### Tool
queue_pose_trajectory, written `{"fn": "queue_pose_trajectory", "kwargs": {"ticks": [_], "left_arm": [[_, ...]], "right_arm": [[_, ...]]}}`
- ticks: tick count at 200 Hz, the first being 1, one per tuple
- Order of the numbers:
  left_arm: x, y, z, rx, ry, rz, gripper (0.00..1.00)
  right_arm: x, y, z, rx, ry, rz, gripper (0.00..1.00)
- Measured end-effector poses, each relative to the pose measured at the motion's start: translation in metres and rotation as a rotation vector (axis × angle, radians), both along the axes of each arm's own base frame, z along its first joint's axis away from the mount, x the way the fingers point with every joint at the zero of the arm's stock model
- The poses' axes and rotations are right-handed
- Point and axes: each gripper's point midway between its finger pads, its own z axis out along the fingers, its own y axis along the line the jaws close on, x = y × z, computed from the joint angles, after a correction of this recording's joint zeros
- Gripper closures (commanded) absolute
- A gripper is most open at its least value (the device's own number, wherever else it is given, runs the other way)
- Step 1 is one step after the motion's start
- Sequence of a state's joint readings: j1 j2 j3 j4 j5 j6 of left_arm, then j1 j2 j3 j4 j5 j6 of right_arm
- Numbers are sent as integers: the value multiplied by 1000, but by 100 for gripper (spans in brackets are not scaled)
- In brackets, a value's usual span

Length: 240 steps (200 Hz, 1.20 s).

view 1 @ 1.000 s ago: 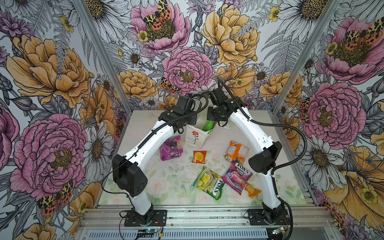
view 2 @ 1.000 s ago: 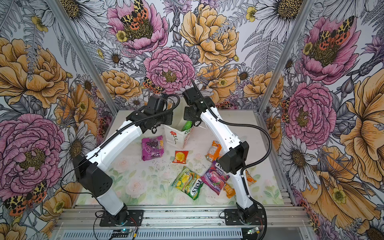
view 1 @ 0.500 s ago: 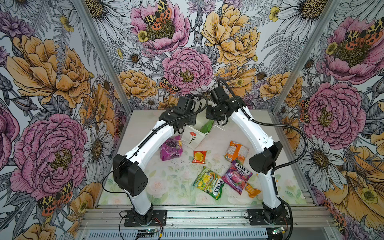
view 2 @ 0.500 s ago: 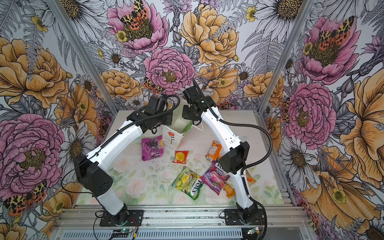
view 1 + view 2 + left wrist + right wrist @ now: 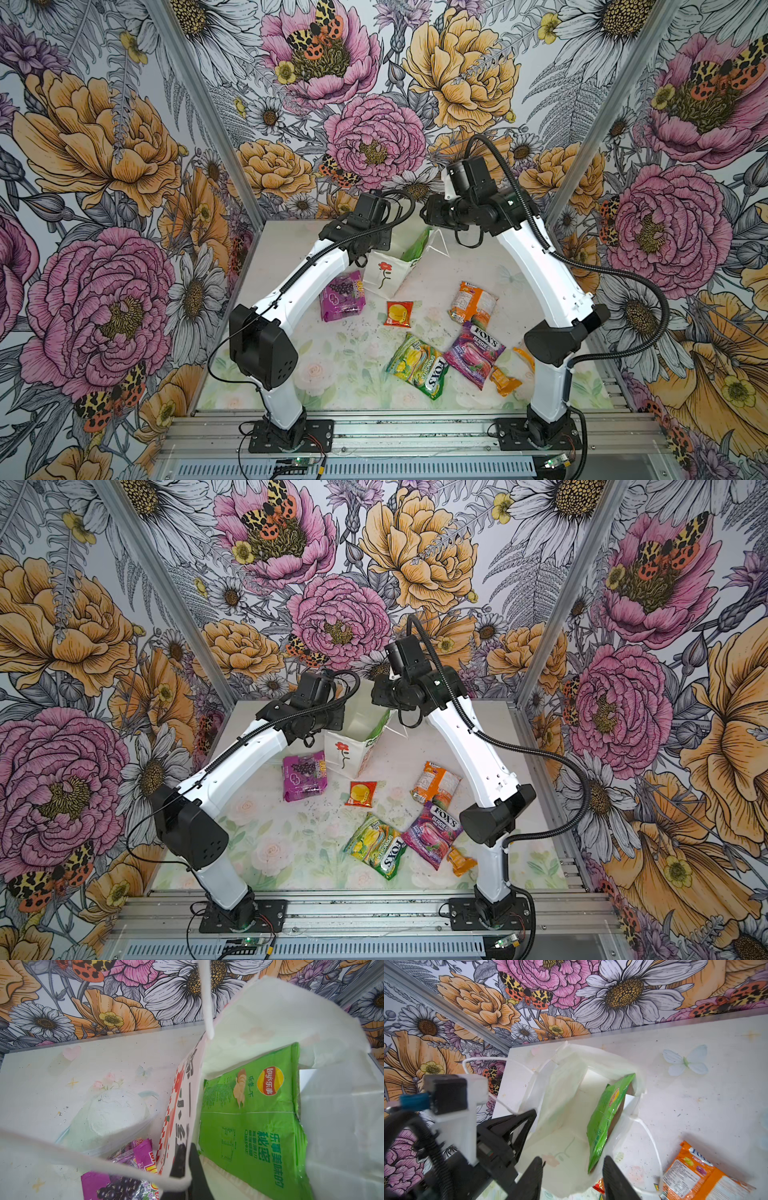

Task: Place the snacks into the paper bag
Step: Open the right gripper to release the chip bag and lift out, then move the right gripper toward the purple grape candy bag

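The white paper bag (image 5: 384, 276) with a red flower stands at the back middle of the table, mouth open. The big green packet (image 5: 417, 248) stands on edge inside it, against the right wall (image 5: 608, 1118). My left gripper (image 5: 188, 1152) is shut on the bag's left rim. My right gripper (image 5: 572, 1160) hangs open above the bag's mouth, holding nothing. On the table lie the purple grape packet (image 5: 343, 295), red sachet (image 5: 399, 313), orange packet (image 5: 473, 301), purple FOX'S (image 5: 476, 353), green-yellow FOX'S (image 5: 419, 365) and two small orange wrappers (image 5: 503, 380).
Flowered walls close in the back and both sides of the table. A white cord handle (image 5: 652, 1138) of the bag loops over the table beside the orange packet (image 5: 695, 1174). The right arm's elbow (image 5: 561, 336) stands next to the orange wrappers.
My right gripper has opened and let go of the green packet, which has sunk into the bag. The right wrist has risen clearly. The left gripper keeps its hold on the rim.
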State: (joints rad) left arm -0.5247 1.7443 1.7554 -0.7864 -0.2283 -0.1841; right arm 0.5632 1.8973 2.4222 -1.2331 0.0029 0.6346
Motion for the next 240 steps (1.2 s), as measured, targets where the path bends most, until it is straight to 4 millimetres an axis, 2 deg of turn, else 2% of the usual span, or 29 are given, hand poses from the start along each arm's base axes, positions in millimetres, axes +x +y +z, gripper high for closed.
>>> {"fn": "queue_pose_trajectory", "kwargs": {"ticks": [12,25,49,62,88,99,131,168,194,216,240], "left_arm": [[1,0,-1,-4,3,2,100],[1,1,-1,-22,9,2,100],[3,4,-1,-47,20,10,100],[5,7,-2,-53,22,15,100],[7,12,-2,-69,26,33,100],[8,15,-2,-74,28,41,100],[13,26,-4,-88,34,70,100],[18,39,-12,-100,47,107,100],[21,46,-21,-102,51,126,100],[27,55,-23,-135,51,154,100],[33,69,-22,-182,58,186,100]], "right_arm": [[-16,-9,6,-28,-24,-19,51],[-38,-10,7,-54,-52,-14,51],[-85,0,-8,-62,-87,54,50],[-102,-2,-27,-53,-86,65,50],[-120,-6,-68,-56,-84,56,49],[-130,3,-84,-54,-83,78,48],[-158,38,-125,-43,-66,166,35],[-174,89,-154,-38,-70,260,30],[-179,121,-194,-86,-37,304,26],[-178,132,-232,-146,5,306,24],[-173,136,-254,-196,16,294,21]]}}
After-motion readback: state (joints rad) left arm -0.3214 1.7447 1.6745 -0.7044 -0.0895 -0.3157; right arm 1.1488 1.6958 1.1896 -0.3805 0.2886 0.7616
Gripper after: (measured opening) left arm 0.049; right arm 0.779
